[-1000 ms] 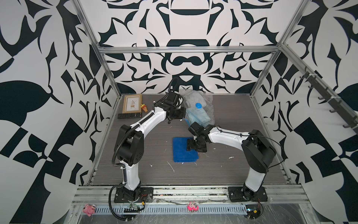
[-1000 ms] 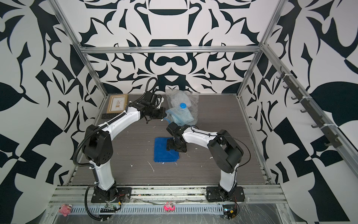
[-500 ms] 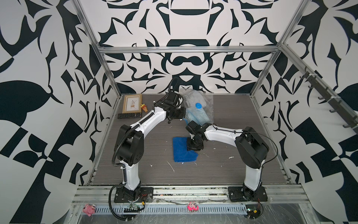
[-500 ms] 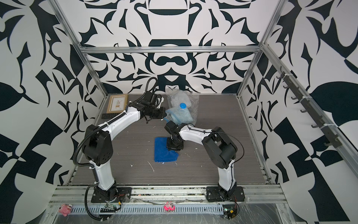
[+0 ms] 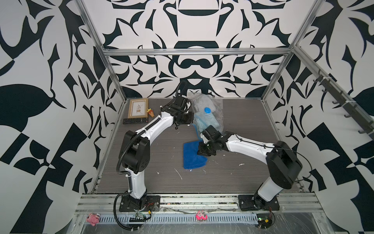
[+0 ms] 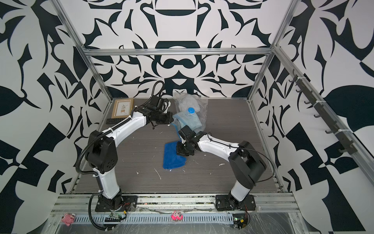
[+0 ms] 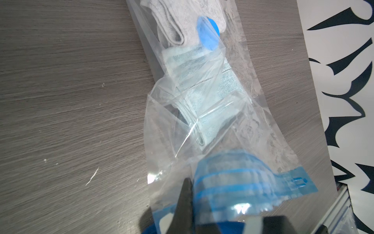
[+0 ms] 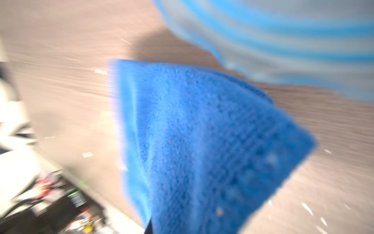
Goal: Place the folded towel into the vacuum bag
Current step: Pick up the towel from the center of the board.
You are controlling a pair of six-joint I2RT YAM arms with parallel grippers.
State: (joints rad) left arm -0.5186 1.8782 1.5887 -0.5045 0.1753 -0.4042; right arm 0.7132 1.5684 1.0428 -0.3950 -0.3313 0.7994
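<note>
Bench [image 5: 253,125]: grey wood-grain surface inside a black-and-white patterned enclosure, with both arm bases at its near edge.

Left arm [image 5: 153,127] reached toward the middle of the far edge. Right arm [image 5: 247,145] reached in to the bench centre.

The vacuum bag [image 5: 206,109] [image 6: 190,113] lay crumpled near the middle of the far edge, its open end turned toward the centre. In the left wrist view the bag [image 7: 202,101] held a grey folded cloth [image 7: 172,20] and a pale blue folded cloth [image 7: 202,85]. No print on the bag could be read.

The folded towel [image 5: 192,158] [image 6: 172,160], bright blue, lay at the bench centre, outside the bag and just beside its mouth. In the right wrist view, which was blurred, one part of the towel [image 8: 202,141] rose in a peak toward the camera.

Left gripper [image 5: 191,119] [image 7: 191,188]: clamped tight on the bag's blue zip strip [image 7: 242,182], holding the mouth up.

Right gripper [image 5: 204,152] [image 6: 182,151]: drawn narrow on the towel's far right corner, pinching it.

Far left corner: a picture frame [image 5: 138,108] with a plant print, lying flat. A black remote [image 5: 135,121] lay touching its near side; key legends were too small to read. A small orange toy [image 5: 150,112] lay just beside the frame.

Round blue valve cap [image 5: 207,110] [image 7: 208,36] sat on the bag's upper face.

White scraps [image 5: 178,173] were scattered between the towel and the near edge.
</note>
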